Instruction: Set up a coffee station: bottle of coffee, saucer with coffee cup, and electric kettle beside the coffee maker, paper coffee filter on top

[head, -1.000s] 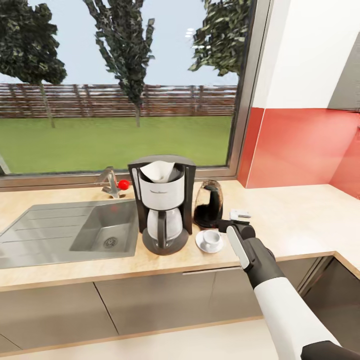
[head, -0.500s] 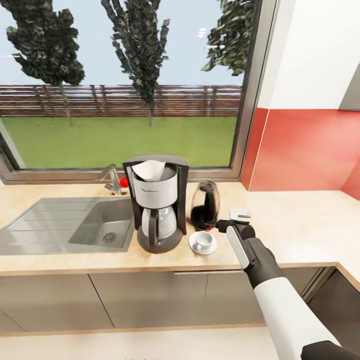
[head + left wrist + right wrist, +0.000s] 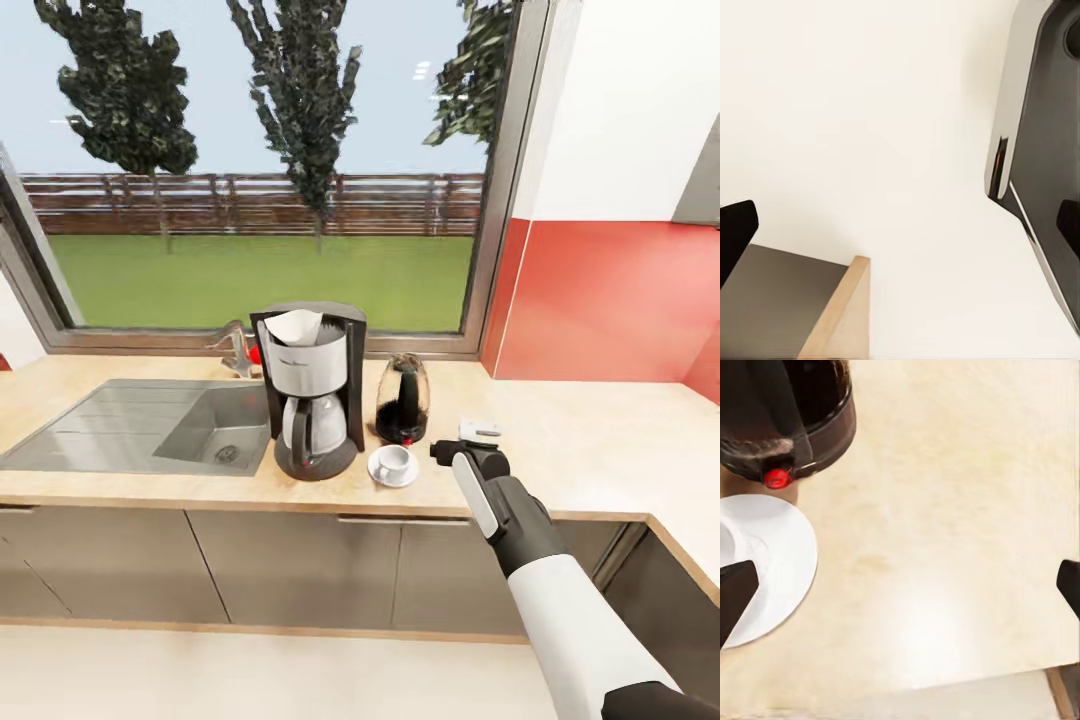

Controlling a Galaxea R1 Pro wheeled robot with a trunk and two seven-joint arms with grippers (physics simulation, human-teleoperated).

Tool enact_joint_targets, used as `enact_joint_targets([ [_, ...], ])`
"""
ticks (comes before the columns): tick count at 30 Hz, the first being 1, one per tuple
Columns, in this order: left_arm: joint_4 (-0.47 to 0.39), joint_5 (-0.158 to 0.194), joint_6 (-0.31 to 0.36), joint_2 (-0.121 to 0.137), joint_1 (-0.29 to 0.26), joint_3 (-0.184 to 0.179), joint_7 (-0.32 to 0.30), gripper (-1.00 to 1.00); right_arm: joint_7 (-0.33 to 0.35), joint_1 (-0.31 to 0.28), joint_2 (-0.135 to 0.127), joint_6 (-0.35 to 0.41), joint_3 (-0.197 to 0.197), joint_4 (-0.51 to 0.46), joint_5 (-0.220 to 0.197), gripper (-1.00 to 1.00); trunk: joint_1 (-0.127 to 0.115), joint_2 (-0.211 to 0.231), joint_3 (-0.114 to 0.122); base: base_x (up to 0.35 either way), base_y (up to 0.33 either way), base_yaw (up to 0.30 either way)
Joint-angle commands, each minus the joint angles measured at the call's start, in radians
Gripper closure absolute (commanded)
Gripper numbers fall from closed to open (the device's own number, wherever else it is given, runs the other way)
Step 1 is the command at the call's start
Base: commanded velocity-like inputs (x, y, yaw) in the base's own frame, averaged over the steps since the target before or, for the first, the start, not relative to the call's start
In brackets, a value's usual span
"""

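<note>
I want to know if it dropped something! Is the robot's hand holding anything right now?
No, nothing. The right gripper hangs open and empty above the bare countertop, beside the saucer. The left gripper is open and empty too.

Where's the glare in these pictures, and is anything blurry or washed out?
Right wrist view: a soft bright patch of glare on the countertop; saucer and kettle sharp enough, right claw fingertips dark at the edges. Head view: even daylight, trees jagged, coffee maker casting a faint shadow. Left wrist view: washed-out, nearly featureless pale surface.

white saucer (image 3: 393,476), black kettle (image 3: 402,400) with red button, beige countertop (image 3: 590,440).
</note>
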Motion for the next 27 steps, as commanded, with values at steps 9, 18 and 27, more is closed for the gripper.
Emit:
enact_joint_targets([
  [9, -0.004, 0.010, -0.004, 0.000, -0.002, -0.007, 0.003, -1.00, -0.009, 0.019, 0.002, -0.081, 0.004, 0.007, -0.014, -1.00, 0.000, -0.002, -0.002, -0.333, -0.011, 0.000],
  [18, -0.009, 0.011, -0.006, 0.000, -0.003, -0.008, 0.003, -1.00, 0.003, 0.126, 0.000, -1.092, 0.008, 0.299, 0.052, -1.00, 0.000, -0.002, -0.002, -0.112, 0.000, 0.000],
  [27, -0.009, 0.011, -0.006, 0.001, -0.004, -0.009, 0.001, -1.00, -0.001, 0.137, 0.017, -1.363, 0.009, 0.477, 0.157, -1.00, 0.000, -0.002, -0.002, -0.001, 0.000, 0.000],
])
